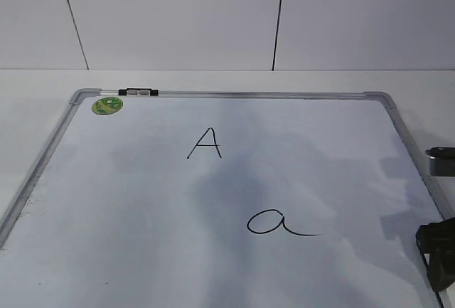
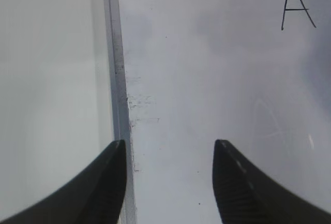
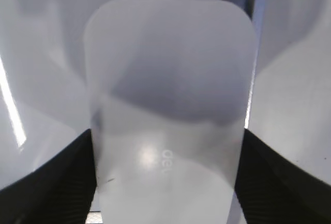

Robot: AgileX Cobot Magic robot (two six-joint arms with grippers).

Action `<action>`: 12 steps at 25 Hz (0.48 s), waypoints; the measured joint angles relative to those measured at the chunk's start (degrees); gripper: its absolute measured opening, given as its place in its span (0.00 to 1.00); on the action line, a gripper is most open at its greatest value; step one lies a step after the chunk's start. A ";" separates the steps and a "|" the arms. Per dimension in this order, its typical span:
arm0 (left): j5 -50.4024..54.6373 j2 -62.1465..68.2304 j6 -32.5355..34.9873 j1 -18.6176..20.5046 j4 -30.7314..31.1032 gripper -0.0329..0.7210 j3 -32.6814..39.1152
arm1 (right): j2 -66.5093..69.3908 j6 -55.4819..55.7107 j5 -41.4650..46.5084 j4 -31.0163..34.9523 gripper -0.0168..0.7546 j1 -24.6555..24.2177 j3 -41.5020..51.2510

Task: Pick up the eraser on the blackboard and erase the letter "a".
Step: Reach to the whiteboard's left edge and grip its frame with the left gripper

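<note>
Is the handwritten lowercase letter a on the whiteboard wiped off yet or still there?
Still there. The black cursive lowercase "a" stands whole, loop and tail unsmudged, on the silver-framed whiteboard.

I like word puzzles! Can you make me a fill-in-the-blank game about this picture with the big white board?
1. The round green sticker sits in the board's top ____ corner in the exterior view.
2. On the large white dry-erase board, the cursive lowercase "a" is written ____ the angular capital "A".
3. The white rounded-rectangular eraser lies between the fingers of the ____ gripper.
4. The left gripper has ____ between its fingers.

Missing words: left; below; right; nothing
</note>
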 joint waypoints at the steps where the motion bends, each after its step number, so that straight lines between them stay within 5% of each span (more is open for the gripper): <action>1: -0.03 0.00 0.00 0.00 0.00 0.58 0.00 | 0.00 0.00 0.00 0.00 0.80 0.00 0.00; 12: -0.03 0.00 0.00 0.00 0.00 0.58 0.00 | 0.00 0.00 0.00 0.00 0.77 0.00 0.00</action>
